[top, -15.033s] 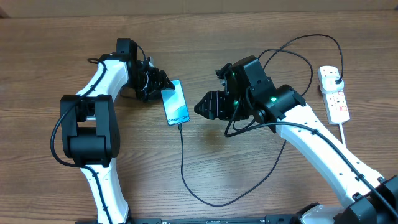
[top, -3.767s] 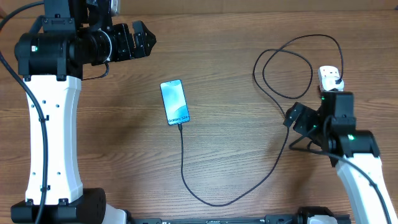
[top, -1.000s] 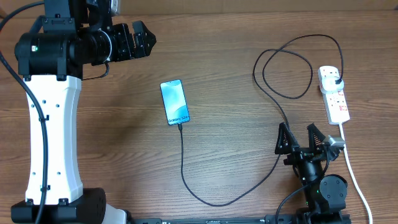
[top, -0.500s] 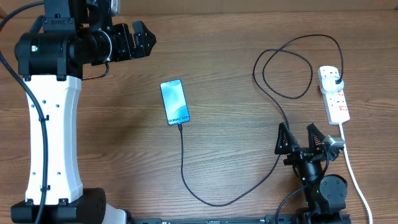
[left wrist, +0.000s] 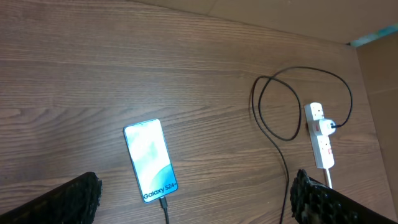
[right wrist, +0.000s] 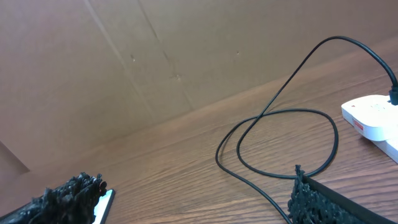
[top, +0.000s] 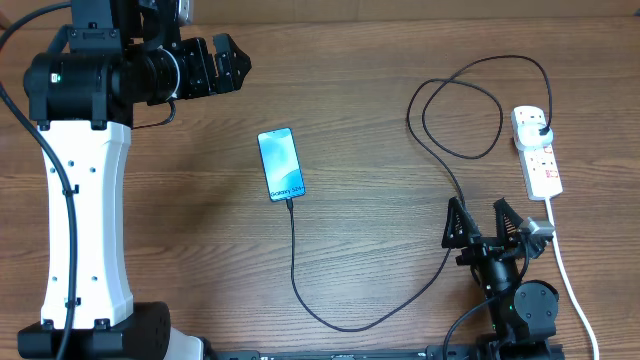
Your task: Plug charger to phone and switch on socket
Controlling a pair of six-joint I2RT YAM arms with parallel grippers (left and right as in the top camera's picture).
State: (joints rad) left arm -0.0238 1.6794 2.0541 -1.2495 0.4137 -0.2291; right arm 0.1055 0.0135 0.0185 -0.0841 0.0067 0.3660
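The phone lies screen-up mid-table, also in the left wrist view and at the edge of the right wrist view. The black charger cable has its tip in the phone's near end, loops right and its plug sits in the white socket. The cable and socket show in the left wrist view, and both in the right wrist view: cable, socket. My left gripper is open, high at the far left. My right gripper is open near the front, left of the socket's white cord.
The socket's thick white cord runs to the front right edge. A brown cardboard wall stands along the table's far side. My left arm's white column stands at the left.
The right arm drew back from beside the socket to the front edge between 3.8 s and 1.0 s ago. Nothing has moved in the last second.
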